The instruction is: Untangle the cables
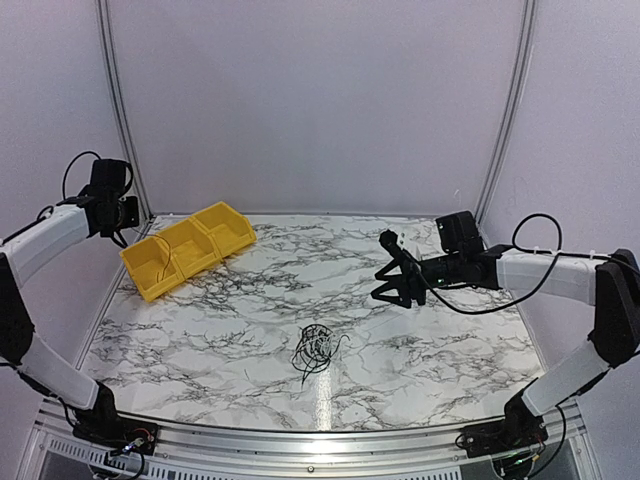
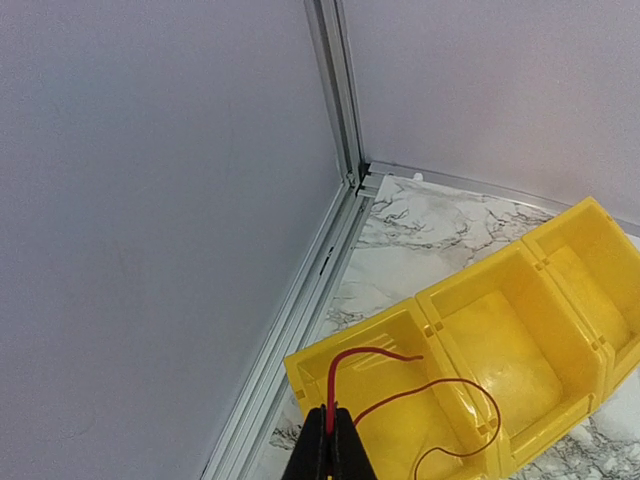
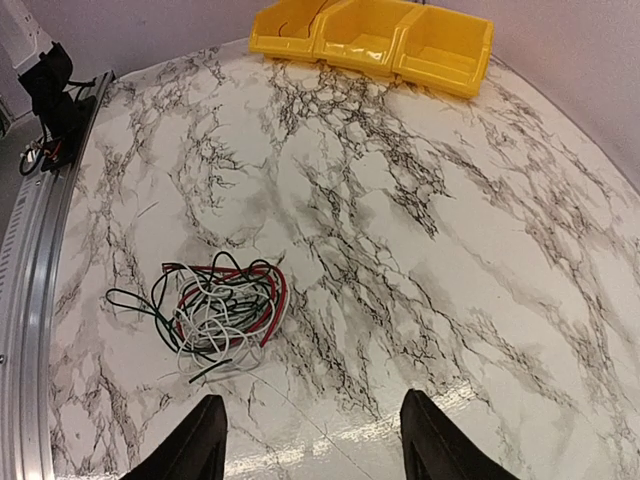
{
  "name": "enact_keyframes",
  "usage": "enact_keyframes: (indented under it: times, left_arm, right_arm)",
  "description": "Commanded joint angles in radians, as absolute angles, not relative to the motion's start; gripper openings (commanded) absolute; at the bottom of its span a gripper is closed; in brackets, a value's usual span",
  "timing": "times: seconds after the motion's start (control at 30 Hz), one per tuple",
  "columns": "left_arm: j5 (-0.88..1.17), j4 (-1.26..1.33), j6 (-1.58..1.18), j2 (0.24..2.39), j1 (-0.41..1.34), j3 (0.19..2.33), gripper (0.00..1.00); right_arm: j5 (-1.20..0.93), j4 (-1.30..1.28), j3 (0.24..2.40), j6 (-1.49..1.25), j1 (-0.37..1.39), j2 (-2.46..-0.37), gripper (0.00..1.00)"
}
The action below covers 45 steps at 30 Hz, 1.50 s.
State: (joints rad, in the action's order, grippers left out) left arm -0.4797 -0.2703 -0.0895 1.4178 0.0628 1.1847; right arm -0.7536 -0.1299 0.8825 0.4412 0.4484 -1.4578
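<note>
The cables [image 1: 315,348] lie in a small tangled heap of red, white, green and black loops on the marble table, also seen in the right wrist view [image 3: 222,308]. One red cable [image 2: 345,365] is apart from the heap. My left gripper [image 2: 330,440] is shut on it above the end compartment of the yellow bin [image 2: 425,312], and its loose length loops down into that compartment and over the divider. My right gripper [image 1: 383,268] hovers open and empty right of the heap, its fingers [image 3: 195,445] spread wide with the heap ahead to their left.
The three-compartment yellow bin [image 1: 190,250] stands at the table's back left near the corner frame post [image 2: 340,100]. White walls close the back and sides. A metal rail [image 3: 30,300] runs along the near edge, with the left arm's base [image 3: 50,85] on it.
</note>
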Motion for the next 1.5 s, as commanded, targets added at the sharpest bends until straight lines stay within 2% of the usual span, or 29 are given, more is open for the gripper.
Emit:
enact_keyframes:
  times: [0.0, 0.33, 0.53, 0.7, 0.9, 1.1, 1.23, 1.33, 1.47]
  left_arm:
    - [-0.495, -0.238, -0.088, 1.446, 0.040, 1.152, 0.00]
    - [-0.569, -0.233, -0.072, 1.425, 0.038, 1.085, 0.00]
    - [-0.526, -0.262, -0.114, 1.543, 0.037, 1.104, 0.00]
    - [-0.414, -0.327, -0.152, 1.666, 0.040, 1.163, 0.00]
    - [-0.326, -0.331, -0.169, 1.722, 0.040, 1.171, 0.00]
    - [-0.323, -0.367, -0.179, 1.777, 0.040, 1.218, 0.00]
    - [-0.367, -0.379, -0.189, 1.762, 0.039, 1.229, 0.19]
    - [-0.403, -0.379, -0.193, 1.732, 0.039, 1.227, 0.25]
    - [-0.441, -0.378, -0.198, 1.681, 0.040, 1.223, 0.38]
  right_arm:
    - [-0.747, -0.142, 0.923, 0.455, 0.446, -1.467, 0.59]
    - [-0.748, -0.162, 0.930, 0.469, 0.446, -1.470, 0.59]
    - [-0.756, -0.173, 0.934, 0.478, 0.446, -1.483, 0.59]
    - [-0.762, -0.204, 0.949, 0.493, 0.446, -1.499, 0.59]
    - [-0.757, -0.211, 0.950, 0.501, 0.445, -1.496, 0.59]
    - [-0.761, -0.218, 0.954, 0.504, 0.446, -1.505, 0.59]
    - [-0.761, -0.221, 0.954, 0.506, 0.446, -1.505, 0.59]
    - [-0.759, -0.222, 0.954, 0.509, 0.446, -1.504, 0.59]
    - [-0.756, -0.224, 0.954, 0.512, 0.445, -1.506, 0.59]
